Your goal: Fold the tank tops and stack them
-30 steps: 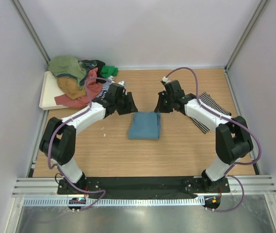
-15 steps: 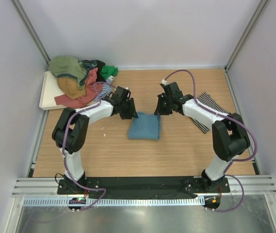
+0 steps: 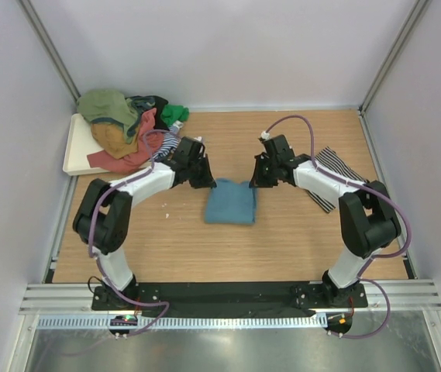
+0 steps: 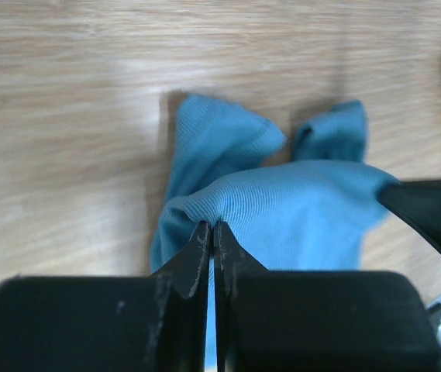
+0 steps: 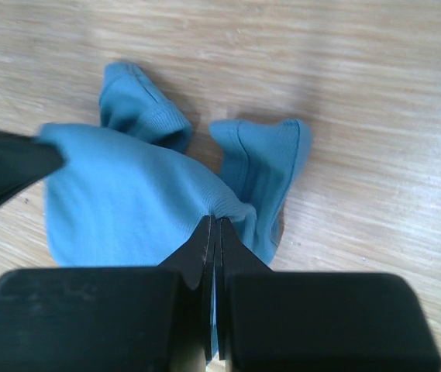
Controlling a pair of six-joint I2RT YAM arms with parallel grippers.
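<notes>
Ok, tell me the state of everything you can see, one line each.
teal tank top: folded, far edge pinched by both tools
left tool: shut on the teal tank top
right tool: shut on the teal tank top
striped tank top: lying flat at the right
other tank tops: heaped, unfolded

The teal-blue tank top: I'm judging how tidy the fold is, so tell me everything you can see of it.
The teal-blue tank top is plain, finely ribbed soft cloth, folded into a rough rectangle on the wooden table between the arms. Two shoulder straps poke out at its far edge. The left gripper and right gripper are each shut on its top layer at a far corner, bunching it slightly. Nothing else touches it.
</notes>
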